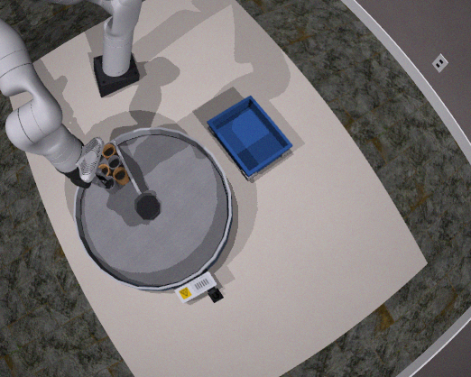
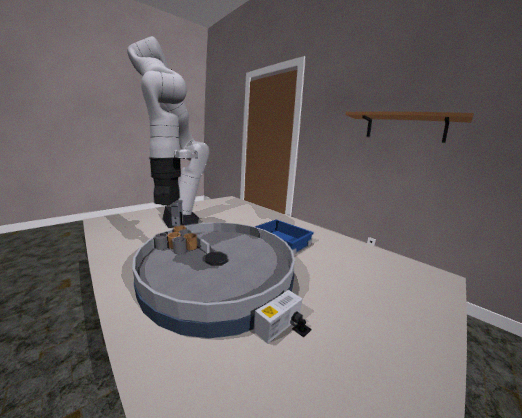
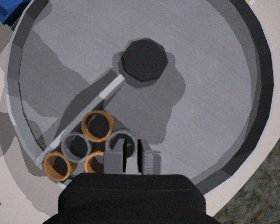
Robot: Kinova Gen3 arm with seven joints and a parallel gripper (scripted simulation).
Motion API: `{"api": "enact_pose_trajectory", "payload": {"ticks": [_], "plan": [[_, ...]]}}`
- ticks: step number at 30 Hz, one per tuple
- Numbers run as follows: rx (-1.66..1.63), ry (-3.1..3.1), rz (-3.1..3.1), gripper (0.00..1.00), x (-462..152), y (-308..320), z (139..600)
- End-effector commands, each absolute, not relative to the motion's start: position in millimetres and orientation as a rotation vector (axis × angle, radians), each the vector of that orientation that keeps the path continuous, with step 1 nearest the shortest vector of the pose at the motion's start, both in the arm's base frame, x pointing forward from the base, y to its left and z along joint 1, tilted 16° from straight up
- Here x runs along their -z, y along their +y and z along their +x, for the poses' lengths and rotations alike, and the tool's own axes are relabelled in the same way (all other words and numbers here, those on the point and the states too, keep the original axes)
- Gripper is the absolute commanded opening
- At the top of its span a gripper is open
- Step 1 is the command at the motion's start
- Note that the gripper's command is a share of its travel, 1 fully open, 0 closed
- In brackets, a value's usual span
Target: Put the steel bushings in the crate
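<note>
Noting steel bushings [image 1: 109, 166] [image 2: 179, 246] [image 3: 64, 145] clustered with copper-coloured ones [image 1: 124, 181] [image 2: 191, 243] [image 3: 97, 113] on the turning table [image 1: 183, 234] [image 2: 208, 287] [image 3: 211, 100], beside the pale bar [image 1: 130, 173] [image 2: 205, 246] [image 3: 111, 88]. Above one steel bushing, we see the gripper [image 1: 106, 181] [image 2: 176, 223] [image 3: 132, 150], fingers slightly apart. Blue crate [image 1: 270, 160] [image 2: 302, 241] [image 3: 7, 11] stands off the rim.

We see a brown door [image 2: 272, 142] in a white frame, set in the grey wall to the right of the room's corner. Further right on that wall we find a wooden shelf [image 2: 410, 117], held up by two black brackets [image 2: 368, 127] [image 2: 445, 131]. Low on the wall we spot a white outlet [image 1: 440, 63] [image 2: 371, 241] with two dark slots. We notice a pale skirting board [image 1: 401, 83] [image 2: 500, 315] running along the foot of the walls. Around and below the table, we look onto a mottled grey-green floor [image 1: 346, 68] [image 2: 38, 300] [image 3: 261, 195] with rusty-brown patches.
</note>
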State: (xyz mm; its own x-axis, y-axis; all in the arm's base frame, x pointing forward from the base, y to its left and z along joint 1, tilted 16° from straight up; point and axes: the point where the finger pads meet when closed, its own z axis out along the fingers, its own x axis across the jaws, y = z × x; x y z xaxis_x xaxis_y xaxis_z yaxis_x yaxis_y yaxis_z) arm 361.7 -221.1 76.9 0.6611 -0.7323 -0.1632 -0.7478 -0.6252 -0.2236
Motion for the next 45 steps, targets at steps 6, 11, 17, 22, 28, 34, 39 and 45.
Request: {"api": "enact_pose_trajectory", "payload": {"ticks": [6, 11, 17, 22, 28, 34, 39, 45], "plan": [[-0.087, 1.181, -2.619, 0.34, -75.4, -224.4, 358.6], [-0.079, 1.189, -2.608, 0.34, -126.8, -195.9, 373.8], [-0.079, 1.189, -2.608, 0.34, -126.8, -195.9, 373.8], [-0.079, 1.189, -2.608, 0.34, -126.8, -195.9, 373.8], [-0.07, 1.178, -2.616, 0.34, -173.5, -172.4, 385.1], [-0.07, 1.178, -2.616, 0.34, -173.5, -172.4, 385.1], [-0.07, 1.178, -2.616, 0.34, -173.5, -172.4, 385.1], [-0.061, 1.168, -2.624, 0.34, -220.1, -148.8, 396.2]]}}
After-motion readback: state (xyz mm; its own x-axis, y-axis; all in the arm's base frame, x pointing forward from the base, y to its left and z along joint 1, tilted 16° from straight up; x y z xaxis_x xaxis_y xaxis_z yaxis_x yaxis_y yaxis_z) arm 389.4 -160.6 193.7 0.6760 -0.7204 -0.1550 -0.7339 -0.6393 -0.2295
